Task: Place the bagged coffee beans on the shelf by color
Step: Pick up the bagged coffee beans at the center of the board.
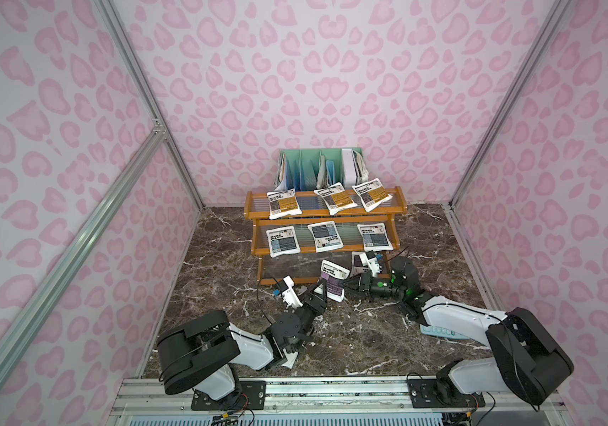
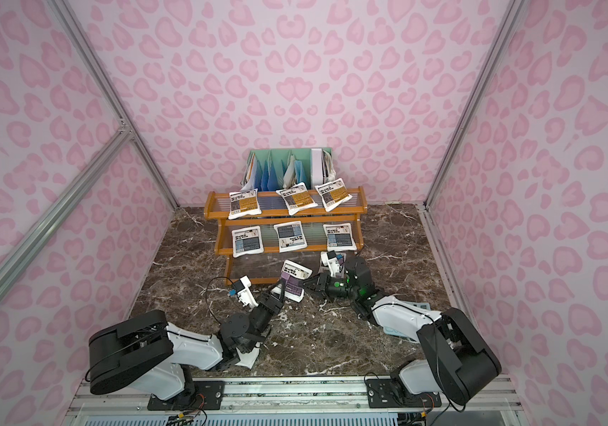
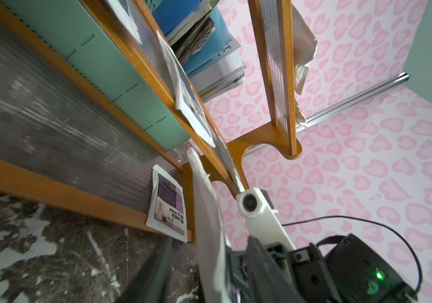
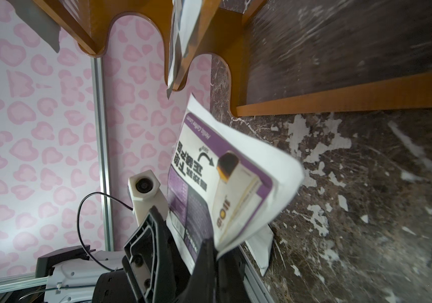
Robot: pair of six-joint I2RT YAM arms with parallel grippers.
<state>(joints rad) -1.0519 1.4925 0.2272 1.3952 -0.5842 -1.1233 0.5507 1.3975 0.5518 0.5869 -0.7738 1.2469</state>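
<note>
- Behind the shelf (image 1: 249, 204), against the back wall, stands a mint-green divider rack (image 1: 310, 164) full of papers; a pale blue flat thing (image 1: 439, 331) lies on the marble table (image 1: 214, 265), partly under the right arm
- In front of the shelf's lowest tier both grippers meet at one held purple pouch (image 1: 333, 281), which is tilted up off the table, with the tier's front rail just behind it
- The right gripper (image 4: 183, 258) is clamped tight on one edge of that pouch, with the label turned toward its wrist camera
- The left gripper (image 1: 319, 291) has its jaws parted around the pouch's opposite edge; in the left wrist view one finger (image 3: 154, 267) stands clear of the pouch's white back
- Counted: three orange-yellow pouches (image 1: 283, 203) on the top tier, three blue pouches (image 1: 282, 241) on the middle tier, and two purple in view — the held one and a second purple pouch (image 3: 169, 203) lying at the right end of the lowest tier
</note>
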